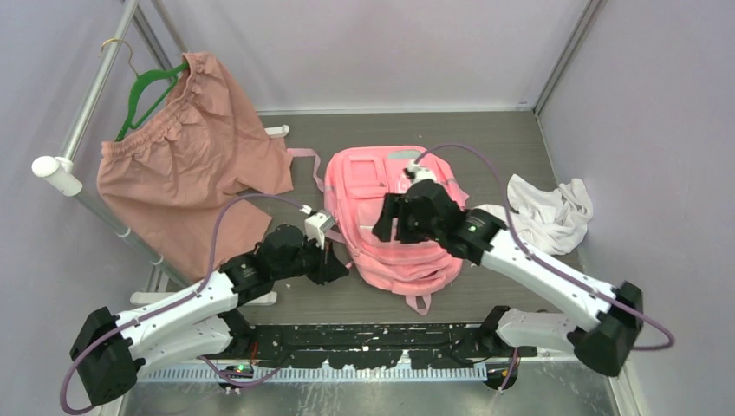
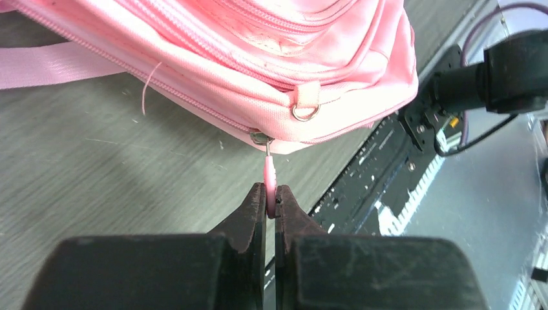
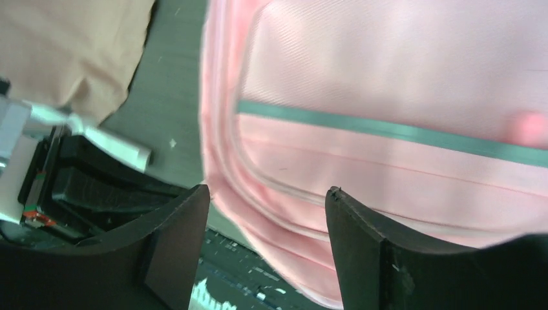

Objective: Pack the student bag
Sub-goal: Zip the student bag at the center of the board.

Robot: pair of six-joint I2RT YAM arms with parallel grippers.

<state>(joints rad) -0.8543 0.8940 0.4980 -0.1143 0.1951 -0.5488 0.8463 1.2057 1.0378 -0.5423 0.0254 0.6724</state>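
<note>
The student bag (image 1: 394,217) lies flat on its back in the middle of the surface, top towards the far wall, a strap (image 1: 305,160) trailing off to the left. A dusty-pink garment (image 1: 186,147) hangs at far left and a white cloth (image 1: 550,212) sits crumpled to the right, both apart from the bag.

The left arm (image 1: 199,299) reaches the bag's near-left corner. Its jaws are pinched tight on the small pink zipper pull (image 2: 269,173), which hangs from the metal slider (image 2: 260,137) at the corner seam, just left of a D-ring (image 2: 305,111). The right arm (image 1: 537,264) hovers over the front of the bag, its jaws spread wide with nothing between them, only pink fabric and a grey-green stripe (image 3: 388,129) below.

The step in hand looks like opening the zip. To do it well, the left jaws should draw the pull along the line of the teeth, not up or away, since the tab is thin and could slip out. The bag is light and will likely slide with the tug, so the right jaws should press down on or pinch the fabric close to the slider first. Round the corner slowly, where a zip tends to bind.
</note>
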